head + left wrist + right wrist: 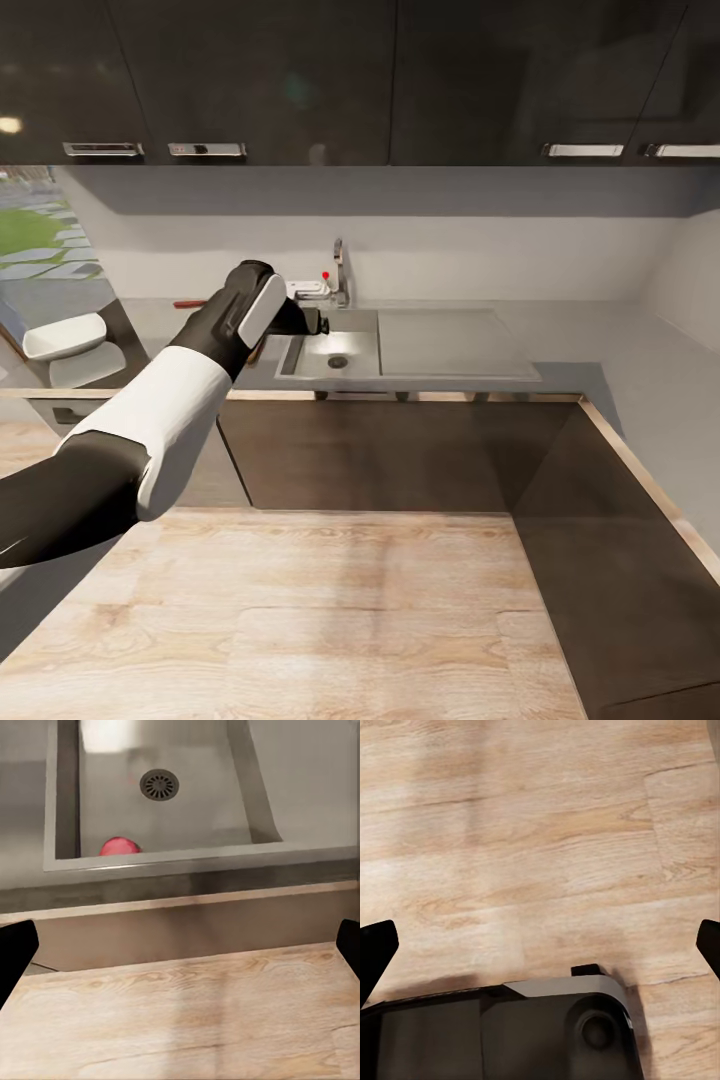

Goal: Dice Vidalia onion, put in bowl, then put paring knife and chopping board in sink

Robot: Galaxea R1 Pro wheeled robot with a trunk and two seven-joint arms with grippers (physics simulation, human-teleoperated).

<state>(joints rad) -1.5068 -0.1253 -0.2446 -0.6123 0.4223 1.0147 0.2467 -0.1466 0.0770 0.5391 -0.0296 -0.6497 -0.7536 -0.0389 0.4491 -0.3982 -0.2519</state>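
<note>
Your left gripper hung short of the sink, fingers spread wide and holding nothing. The Vidalia onion lay ahead of it, against the basin's near wall, short of the drain. Your right gripper's fingertips stood wide apart, empty, over the wooden floor.

Head camera looks forward and down at the sink from a distance; left wrist camera views the same sink nearer; right wrist camera faces the wooden floor.
</note>
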